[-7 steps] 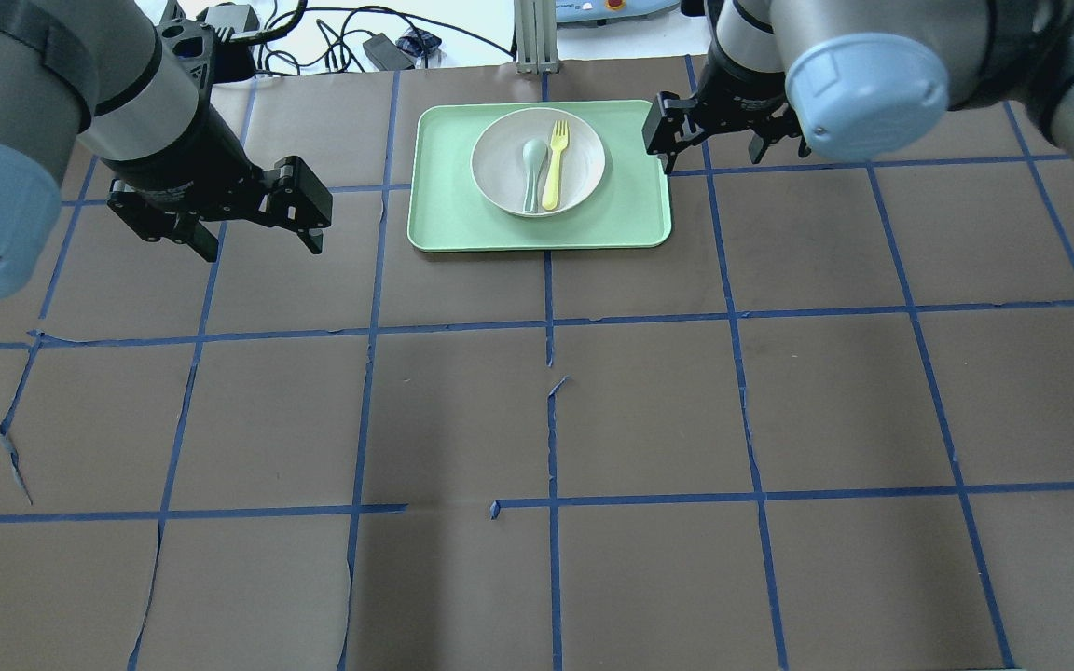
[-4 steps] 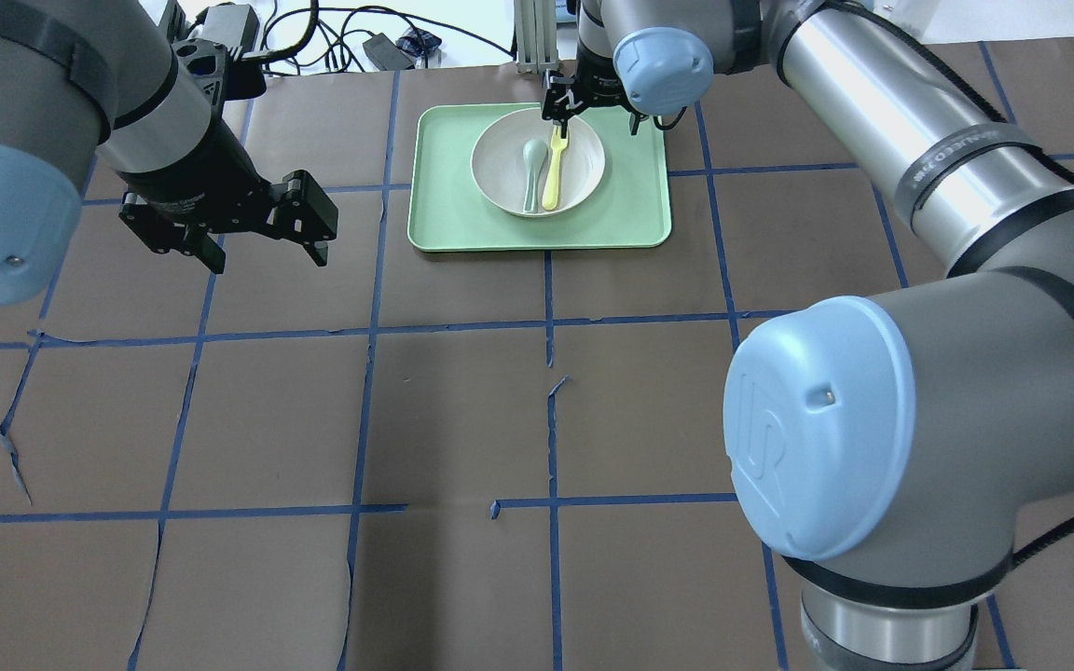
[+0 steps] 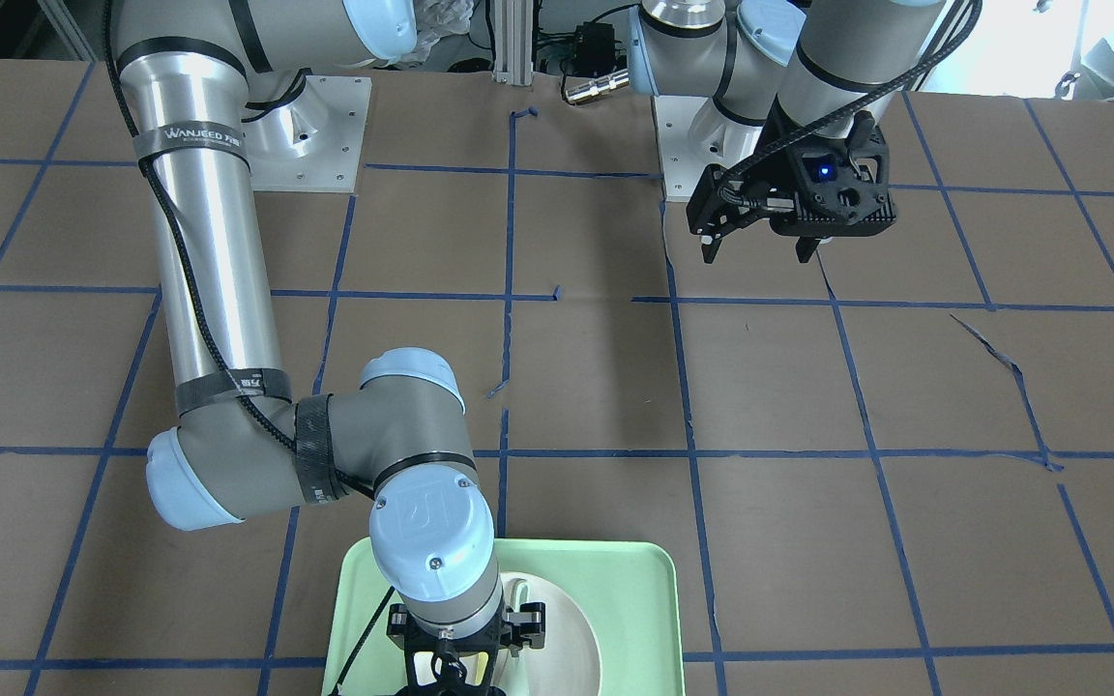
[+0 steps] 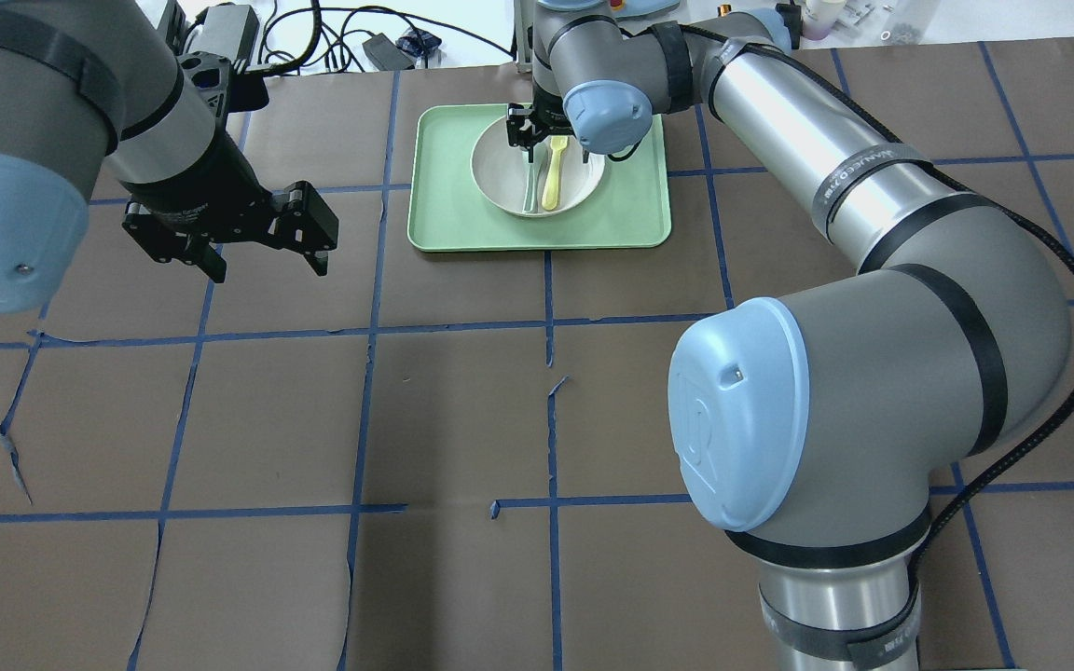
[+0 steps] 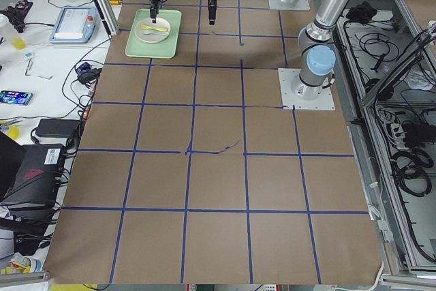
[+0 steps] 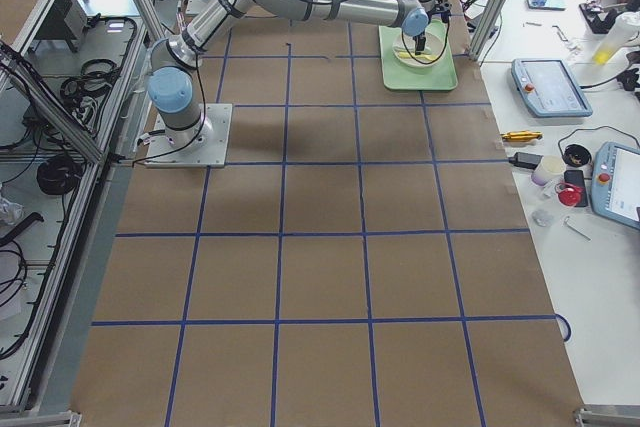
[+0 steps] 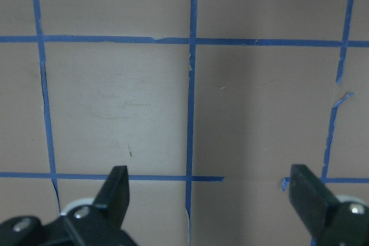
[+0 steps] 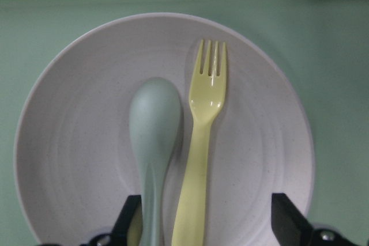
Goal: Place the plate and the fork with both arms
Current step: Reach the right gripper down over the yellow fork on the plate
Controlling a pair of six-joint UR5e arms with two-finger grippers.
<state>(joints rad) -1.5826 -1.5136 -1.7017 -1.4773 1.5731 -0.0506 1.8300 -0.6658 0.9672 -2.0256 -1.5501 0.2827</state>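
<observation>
The off-white plate (image 4: 498, 172) sits in the mint-green tray (image 4: 630, 214) at the table's far middle. The yellow fork (image 4: 553, 179) lies in the plate, with a grey-green spoon (image 4: 530, 191) to its left. My right gripper (image 4: 548, 144) hovers over the plate, open and empty. In the right wrist view the fork (image 8: 202, 142) and spoon (image 8: 154, 119) lie between the gripper's (image 8: 209, 223) spread fingers, above the plate (image 8: 86, 142). My left gripper (image 4: 267, 261) is open and empty above bare table, left of the tray. It also shows in the left wrist view (image 7: 210, 191) and the front-facing view (image 3: 755, 253).
The table is brown paper with a blue tape grid. Cables and power bricks (image 4: 360, 42) lie beyond the far edge. My right arm's elbow (image 4: 779, 419) reaches across the table's right half. The front-facing view shows the tray (image 3: 644, 599) at its bottom edge.
My right arm has swung from the tray's right side to over the plate, gripper now above fork and spoon. My left gripper has drifted slightly lower in the overhead view.
</observation>
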